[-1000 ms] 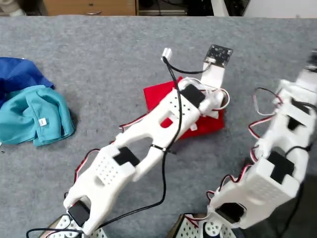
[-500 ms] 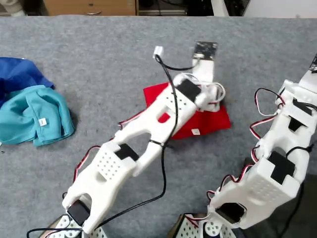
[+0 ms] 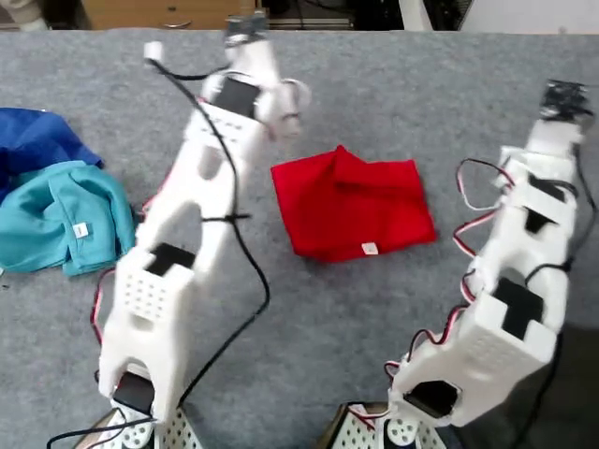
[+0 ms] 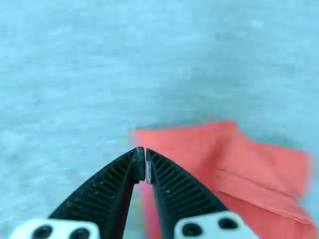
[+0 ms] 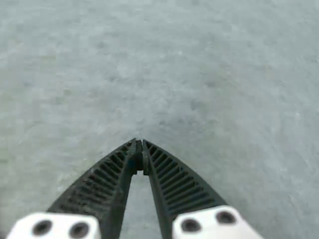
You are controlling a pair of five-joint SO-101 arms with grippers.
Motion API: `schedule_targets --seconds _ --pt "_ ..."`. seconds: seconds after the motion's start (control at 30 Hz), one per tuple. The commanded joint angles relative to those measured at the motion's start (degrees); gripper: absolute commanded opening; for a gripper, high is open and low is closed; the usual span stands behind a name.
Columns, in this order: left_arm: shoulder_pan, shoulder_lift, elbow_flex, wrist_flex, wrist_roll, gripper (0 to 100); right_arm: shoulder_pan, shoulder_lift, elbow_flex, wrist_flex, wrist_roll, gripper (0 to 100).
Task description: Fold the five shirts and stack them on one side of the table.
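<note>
Red folded cloth shirt [image 3: 356, 206] lies mid-desk on the grey felt desk [image 3: 440, 84], uncovered now that the left arm has swung away. The left claw [image 4: 141, 167] and right claw [image 5: 140, 157] are pinched closed, empty. A crumpled teal shirt [image 3: 61, 220] and a blue shirt [image 3: 33, 136] lie together, leftward.

Both arms are white printed plastic shells with black servo blocks set into them. The left arm [image 3: 154, 290] has perforated panels and a loose black cable [image 3: 267, 290] along it; the right arm [image 3: 524, 318] carries thin red, black and white wires [image 3: 459, 182]. The left gripper [image 4: 141, 152] and right gripper [image 5: 139, 144] have black ribbed fingers on white bases with dark screw holes.
</note>
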Motion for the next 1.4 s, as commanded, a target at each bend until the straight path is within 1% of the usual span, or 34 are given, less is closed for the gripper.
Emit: schedule_targets --seconds 0.0,0.1,0.2,0.3,0.43,0.6,0.8,0.97,1.1,1.37 --pt "-6.4 -0.2 6.1 0.8 0.1 2 -7.1 -0.1 -6.7 7.9 3.4 1.4" --pt "-8.7 0.6 13.6 -1.4 -0.2 2 -11.9 0.5 -16.9 24.6 6.0 1.4" --pt "-9.1 0.1 22.2 -9.3 -2.1 2 -16.5 2.5 -28.2 40.4 9.1 1.4" --pt "-9.6 -0.4 26.9 -14.1 -4.6 2 -22.1 6.1 -39.9 55.9 11.9 1.4" --pt "-11.7 -0.7 28.9 -18.5 -5.2 2 -30.3 13.0 -53.4 71.0 13.2 1.2" --pt "-12.0 -0.8 29.5 -19.4 -4.9 2 -36.7 21.8 -65.8 84.0 15.1 1.2" --pt "-12.6 -0.9 29.2 -19.3 -4.9 2 -42.3 28.4 -67.2 84.5 16.7 1.2" --pt "-12.7 -0.9 29.1 -19.4 -4.9 2 -42.7 34.9 -68.5 83.6 16.9 1.2" --pt "-12.6 -0.9 29.1 -19.6 -4.9 2 -39.0 40.4 -71.6 81.4 17.0 1.2" --pt "-12.0 -0.9 29.0 -19.8 -5.1 2 -32.3 43.3 -85.1 83.7 16.9 1.3"
